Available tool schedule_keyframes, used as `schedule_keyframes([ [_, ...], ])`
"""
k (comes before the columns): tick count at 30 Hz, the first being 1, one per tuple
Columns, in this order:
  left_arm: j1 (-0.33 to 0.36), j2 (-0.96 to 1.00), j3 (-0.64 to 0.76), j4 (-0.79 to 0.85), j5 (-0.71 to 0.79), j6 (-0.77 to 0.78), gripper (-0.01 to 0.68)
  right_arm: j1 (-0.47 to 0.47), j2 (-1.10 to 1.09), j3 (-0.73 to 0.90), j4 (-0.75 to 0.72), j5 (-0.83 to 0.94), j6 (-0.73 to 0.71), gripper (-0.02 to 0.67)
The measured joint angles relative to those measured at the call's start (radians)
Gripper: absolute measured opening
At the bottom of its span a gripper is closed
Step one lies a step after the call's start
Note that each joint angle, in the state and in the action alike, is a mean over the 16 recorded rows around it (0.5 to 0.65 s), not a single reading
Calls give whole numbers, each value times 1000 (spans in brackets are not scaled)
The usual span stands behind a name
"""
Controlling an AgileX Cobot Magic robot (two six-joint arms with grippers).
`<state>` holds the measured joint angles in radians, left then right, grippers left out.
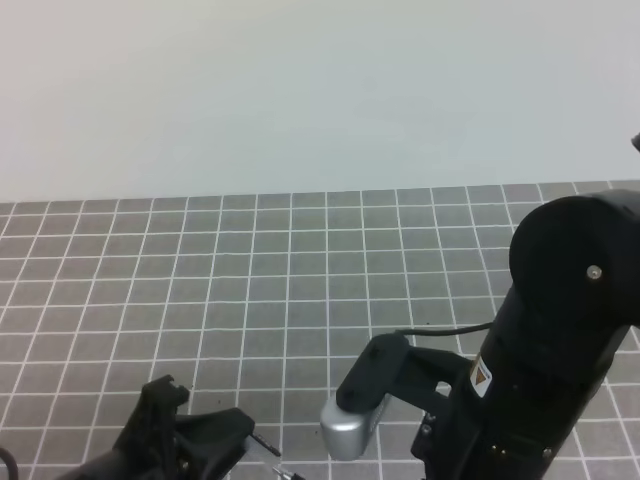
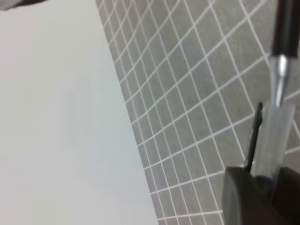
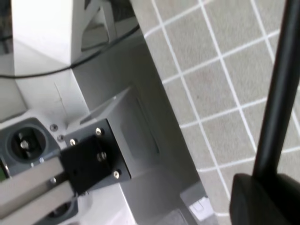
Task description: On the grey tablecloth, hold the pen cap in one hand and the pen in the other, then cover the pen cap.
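Left gripper point(image 2: 262, 197) is closed on the pen cap point(image 2: 274, 136), which projects from the fingers toward 12 o'clock, translucent, its black clip on the 9 o'clock side. The pen point(image 2: 283, 42) enters from 12 o'clock, silver tip at the cap mouth. Right gripper point(image 3: 265, 199) clamps the pen shaft above the grey tablecloth point(image 1: 250, 270)

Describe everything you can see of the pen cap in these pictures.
The pen cap shows clearly only in the left wrist view. It looks like translucent, frosted plastic with a thin black clip along its left side. It stands almost upright above the grey tablecloth, its lower end held in the left tool. The silver tip of the pen enters its open top.
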<state>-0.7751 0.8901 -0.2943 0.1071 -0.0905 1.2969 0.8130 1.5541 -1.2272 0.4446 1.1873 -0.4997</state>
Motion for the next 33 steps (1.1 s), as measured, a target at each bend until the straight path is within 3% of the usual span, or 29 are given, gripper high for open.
schedule_keyframes([
  [33,0,1,0,0,-2,-43,71,0,17,-2,-27,-23,-2,62],
])
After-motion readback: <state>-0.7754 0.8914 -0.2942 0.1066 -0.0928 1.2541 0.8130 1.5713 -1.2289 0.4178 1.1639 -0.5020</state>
